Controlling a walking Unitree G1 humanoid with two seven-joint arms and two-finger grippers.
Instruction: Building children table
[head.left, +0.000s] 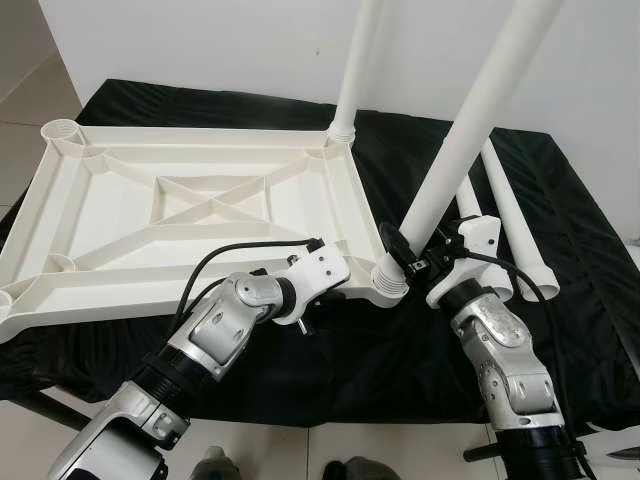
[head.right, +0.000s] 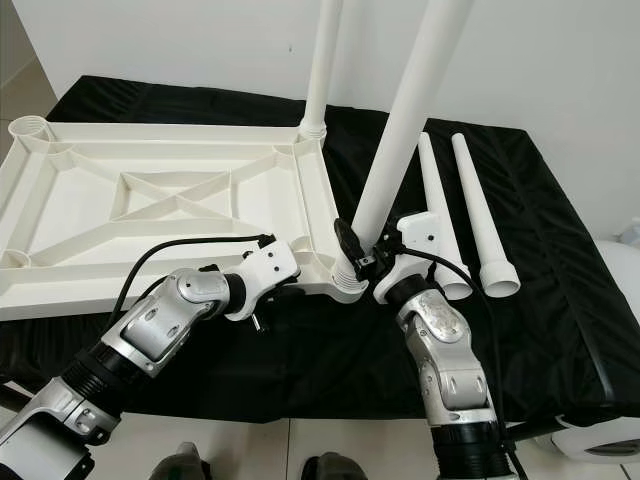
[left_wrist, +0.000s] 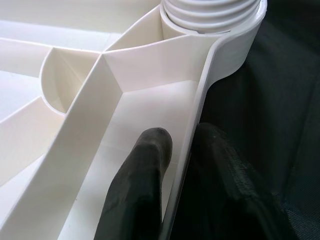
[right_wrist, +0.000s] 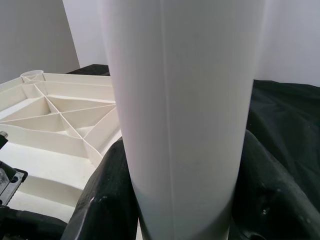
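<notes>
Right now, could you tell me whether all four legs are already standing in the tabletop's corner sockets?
No: two loose legs lie on the black cloth beside the tabletop, and its far left socket stands open.

Open cloth (head.right: 560, 300) right of loose legs (head.right: 470, 215) (upright legs (head.right: 395, 130) leftward)

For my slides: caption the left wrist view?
Left gripper pinches the tabletop rim below a screwed-in leg.

A plain indoor room, likely a home: bare white wall (head.left: 200, 40), pale tiled floor (head.left: 20, 100) (grout lines visible), and a worktop (head.right: 560, 290) draped in black cloth.
</notes>
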